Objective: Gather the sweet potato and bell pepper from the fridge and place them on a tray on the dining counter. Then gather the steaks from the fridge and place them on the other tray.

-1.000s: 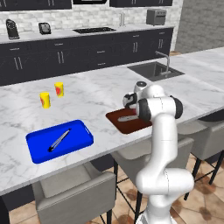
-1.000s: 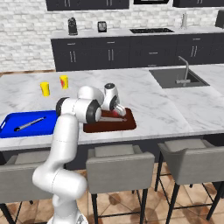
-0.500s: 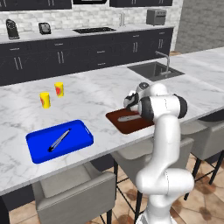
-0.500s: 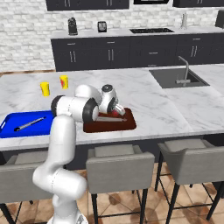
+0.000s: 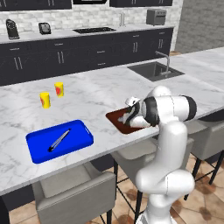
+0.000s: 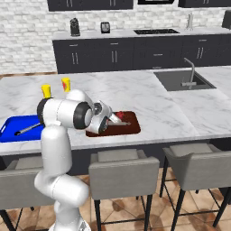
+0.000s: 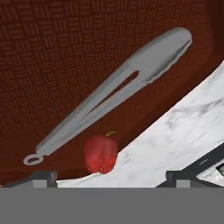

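With its jaws spread wide and released, the gripper (image 7: pixel 106 177) is hovering over the bell pepper (image 7: pixel 101 154), which is resting between the fingertips on the brown tray (image 7: pixel 52 57), beside grey tongs (image 7: pixel 113 89).

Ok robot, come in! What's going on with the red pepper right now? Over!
Gripper open, above brown tray. Bell pepper on the tray near its edge, not held. Grey tongs lying beside it.

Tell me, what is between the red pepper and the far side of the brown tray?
Grey tongs lie there, slanting across the brown tray beyond the bell pepper, in the hand view.
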